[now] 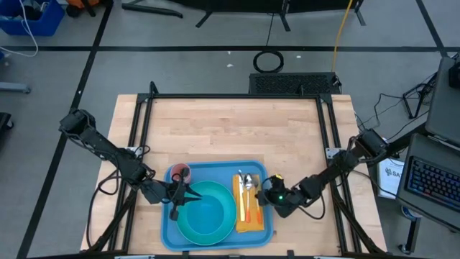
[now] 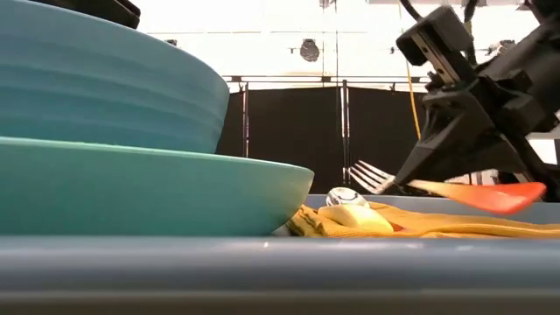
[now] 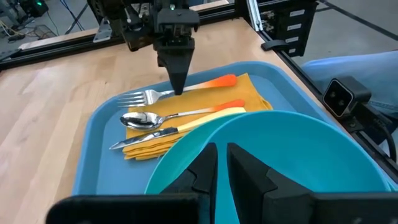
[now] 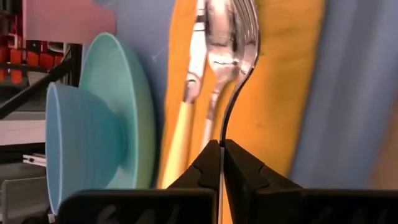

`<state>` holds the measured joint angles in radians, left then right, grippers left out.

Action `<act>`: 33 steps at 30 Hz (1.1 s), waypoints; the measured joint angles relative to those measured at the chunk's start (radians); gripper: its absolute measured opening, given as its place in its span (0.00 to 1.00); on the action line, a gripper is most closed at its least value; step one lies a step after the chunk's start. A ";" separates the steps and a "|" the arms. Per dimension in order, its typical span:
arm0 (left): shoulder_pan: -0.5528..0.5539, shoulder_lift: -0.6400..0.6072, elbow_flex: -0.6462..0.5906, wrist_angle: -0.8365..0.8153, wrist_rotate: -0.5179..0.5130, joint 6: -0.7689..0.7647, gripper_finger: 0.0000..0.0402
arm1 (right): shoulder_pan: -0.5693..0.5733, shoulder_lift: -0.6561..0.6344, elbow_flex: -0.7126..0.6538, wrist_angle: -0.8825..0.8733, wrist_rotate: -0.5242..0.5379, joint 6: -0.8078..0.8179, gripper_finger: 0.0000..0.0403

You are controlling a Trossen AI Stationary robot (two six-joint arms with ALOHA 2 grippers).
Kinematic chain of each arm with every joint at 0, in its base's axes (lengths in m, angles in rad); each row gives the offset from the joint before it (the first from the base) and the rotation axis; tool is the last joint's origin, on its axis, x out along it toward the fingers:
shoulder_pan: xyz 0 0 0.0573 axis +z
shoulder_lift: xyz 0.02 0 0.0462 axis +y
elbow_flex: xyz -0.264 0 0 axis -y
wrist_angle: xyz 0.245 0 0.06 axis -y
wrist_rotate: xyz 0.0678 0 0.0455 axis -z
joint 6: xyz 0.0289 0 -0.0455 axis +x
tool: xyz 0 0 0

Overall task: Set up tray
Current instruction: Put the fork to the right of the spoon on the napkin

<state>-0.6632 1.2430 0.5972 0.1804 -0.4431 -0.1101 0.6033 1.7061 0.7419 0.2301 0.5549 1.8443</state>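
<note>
The blue tray (image 1: 215,170) lies at the table's near edge. It holds a cyan plate (image 1: 215,193) with a light-blue bowl (image 2: 96,79) standing on it, and a yellow napkin (image 3: 249,90) with cutlery. My left gripper (image 1: 177,198) is slightly open above the bowl at the plate's left side. My right gripper (image 3: 178,86) is shut on the orange-handled fork (image 3: 161,94) over the napkin. A spoon (image 3: 146,119) and a yellow-handled knife (image 3: 180,126) lie on the napkin beside the fork. My left gripper hovers empty over the bowl's left side (image 3: 222,134), coming slanting from the table's left and above. A thin strip of blue shows between the fingers. The bowl stands upright on the plate. My right gripper pinches the fork's thin metal neck (image 4: 221,134) between its two fingertips, coming slanting down from the table's right. The fingers lie across the fork. The fork is lifted above the napkin, its orange handle end (image 2: 503,198) tilted lower than the tines (image 2: 367,175).
A pink cup (image 1: 180,173) stands in the tray's far left corner. Bare wood table (image 1: 230,129) stretches beyond the tray to the far edge, framed by black rails. The tray's raised rim (image 2: 262,271) fills the low view's foreground.
</note>
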 joint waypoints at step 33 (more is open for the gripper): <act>0.001 0.000 0.000 0.005 0.000 0.002 0.10 | -0.008 0.000 -0.016 0.032 -0.007 0.003 0.03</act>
<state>-0.6624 1.2430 0.5972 0.1852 -0.4435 -0.1085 0.5953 1.7061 0.7258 0.2619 0.5480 1.8469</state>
